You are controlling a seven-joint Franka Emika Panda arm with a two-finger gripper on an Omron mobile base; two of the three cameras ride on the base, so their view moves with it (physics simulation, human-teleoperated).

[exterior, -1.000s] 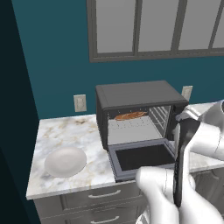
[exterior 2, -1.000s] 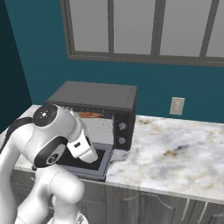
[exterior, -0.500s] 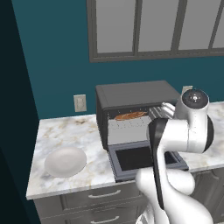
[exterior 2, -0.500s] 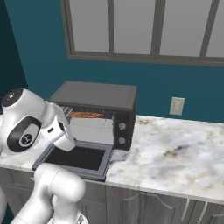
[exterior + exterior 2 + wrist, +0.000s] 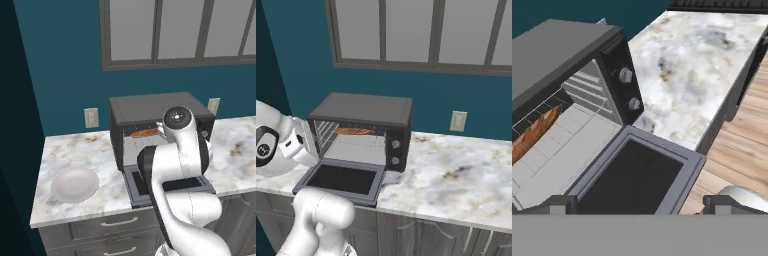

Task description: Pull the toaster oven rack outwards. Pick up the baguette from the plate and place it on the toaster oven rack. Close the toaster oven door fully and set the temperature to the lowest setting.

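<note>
Toaster oven (image 5: 363, 127) stands at the back edge of the marble counter (image 5: 456, 175); its door (image 5: 342, 179) is dropped flat toward the counter's front edge. The baguette (image 5: 354, 131) lies on the rack (image 5: 358, 148) inside, at the rack's rear edge, long axis running side to side across the oven's width. The plate (image 5: 75, 184) sits bare near the counter's left front corner. The gripper (image 5: 641, 203) hovers over the open door, claw released, fingers spread wide and grasping nothing.

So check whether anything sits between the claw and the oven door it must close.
Nothing visible does. In the hand view the open claw hangs well above the dropped door, with only air between them; the baguette lies inside on the rack.
</note>
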